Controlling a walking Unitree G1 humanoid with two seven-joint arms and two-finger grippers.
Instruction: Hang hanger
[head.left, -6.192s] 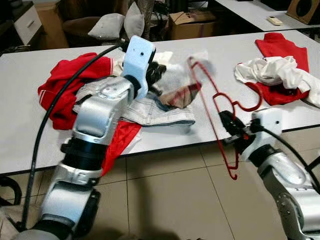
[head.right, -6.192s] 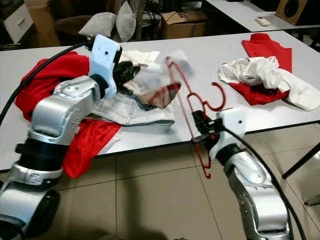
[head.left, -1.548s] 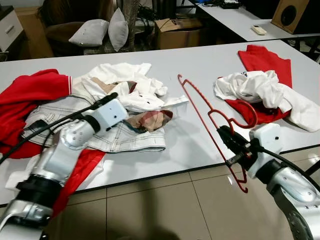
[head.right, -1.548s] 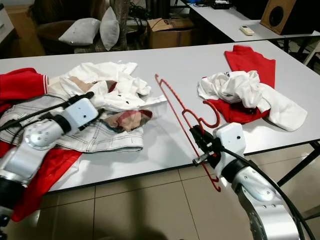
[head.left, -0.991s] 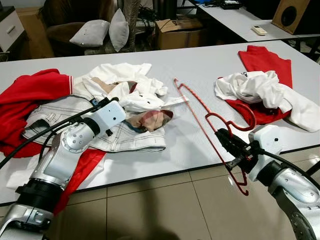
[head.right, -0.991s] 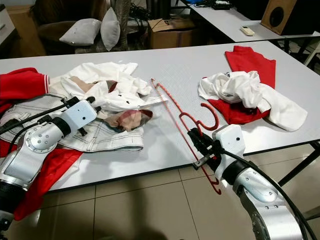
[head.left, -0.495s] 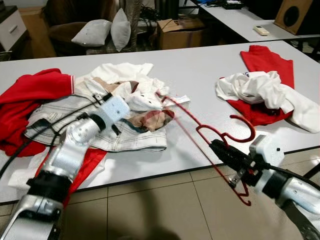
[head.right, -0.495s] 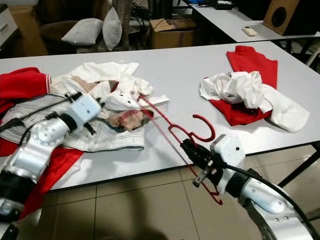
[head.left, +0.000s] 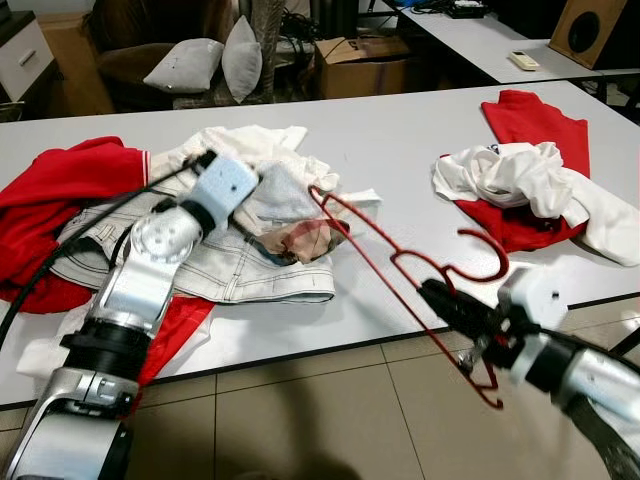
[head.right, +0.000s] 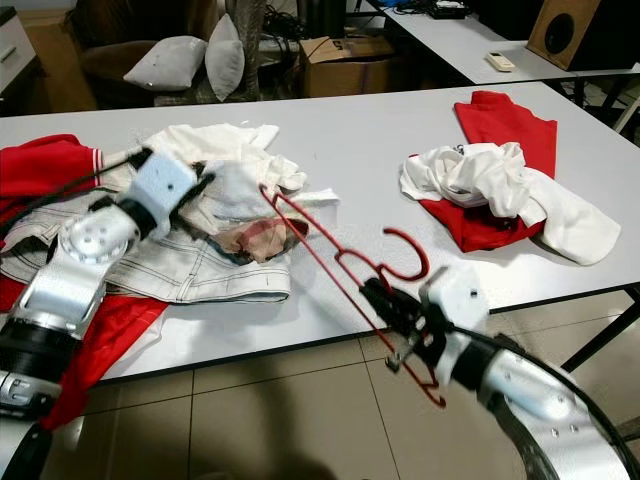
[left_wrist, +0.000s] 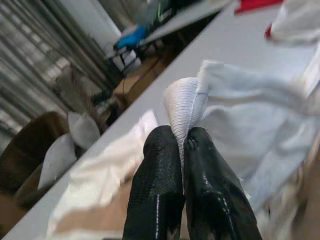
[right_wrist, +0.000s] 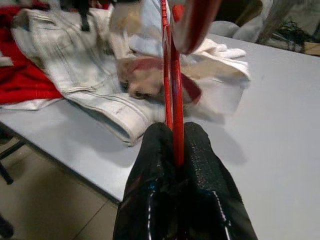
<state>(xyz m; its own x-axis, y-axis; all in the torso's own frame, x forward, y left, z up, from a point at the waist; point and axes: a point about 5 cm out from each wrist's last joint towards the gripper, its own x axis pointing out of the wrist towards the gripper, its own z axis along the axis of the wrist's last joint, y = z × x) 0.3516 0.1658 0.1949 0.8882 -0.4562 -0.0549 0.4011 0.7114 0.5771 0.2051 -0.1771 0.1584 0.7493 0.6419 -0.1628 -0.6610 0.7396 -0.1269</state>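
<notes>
We're in the dressing step: our right gripper (head.left: 432, 296) is clamped on the red hanger (head.left: 400, 262) near its neck, just below the hook, holding it tilted over the front edge of the white table (head.left: 400, 140), with the far shoulder tip reaching toward the clothes heap. Our left gripper (left_wrist: 181, 142) has its two black fingers (left_wrist: 155, 185) pinched tight on a fold of the white garment (left_wrist: 187, 102), lifting it off the pile above the pale jeans (head.left: 240, 275).

By our reading, the next move calls for bringing the hanger's tip into an opening of that raised cloth, and we need the left side to keep the fabric taut and spread so the tip finds a way in rather than snagging.

What we can't make out: where the garment's neckline or sleeve opening sits, since the cloth is bunched and blurred in the head views. A patterned reddish piece (head.left: 305, 238) lies under the hanger's arm, and whether they touch is unclear. No rail or hook for the final hanging is visible here. Red clothes (head.left: 70, 190) lie at the table's left end, more red and white ones (head.left: 530, 185) well apart on the right.
</notes>
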